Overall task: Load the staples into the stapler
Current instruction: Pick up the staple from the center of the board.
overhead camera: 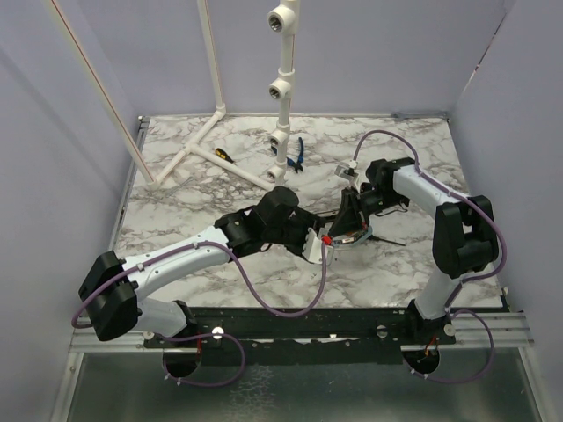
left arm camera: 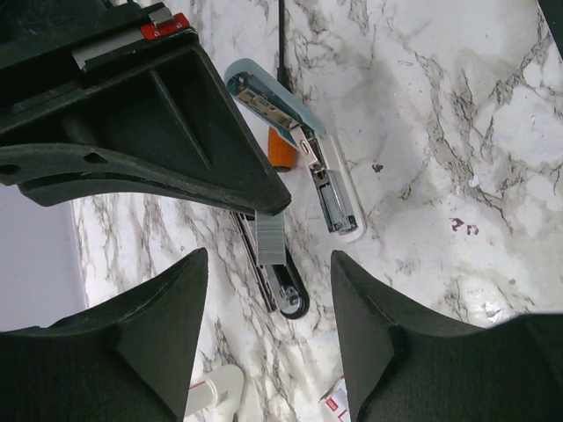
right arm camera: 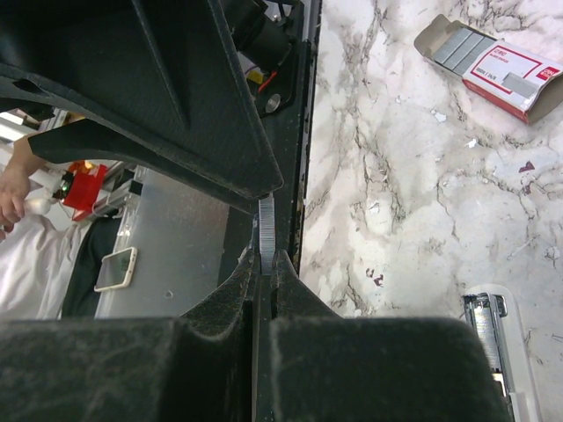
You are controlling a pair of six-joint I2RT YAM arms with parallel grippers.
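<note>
Right gripper (right arm camera: pixel 266 260) is pinched shut on the staples (right arm camera: pixel 266 224) over the stapler (left arm camera: pixel 286 294) at the table's (overhead camera: pixel 220 158) front-centre, left gripper (left arm camera: pixel 268 257) is open and empty, so the unheld stapler may slide and the staples go in crooked.

Smooth, glossy marble-patterned counter (left arm camera: pixel 457 132); matt black, faintly grainy plastic fingers (left arm camera: pixel 158 343); silvery, finely ribbed metal staple strip (left arm camera: pixel 269 239) over the stapler (left arm camera: pixel 286 294), itself black with a slight sheen; matt white card box (right arm camera: pixel 506 70), red-printed, holding grey metallic strips.

Silvery staple strip (left arm camera: pixel 269 237) over slim black stapler (left arm camera: pixel 287 297); open red-marked box (right arm camera: pixel 510 70) lies flat
</note>
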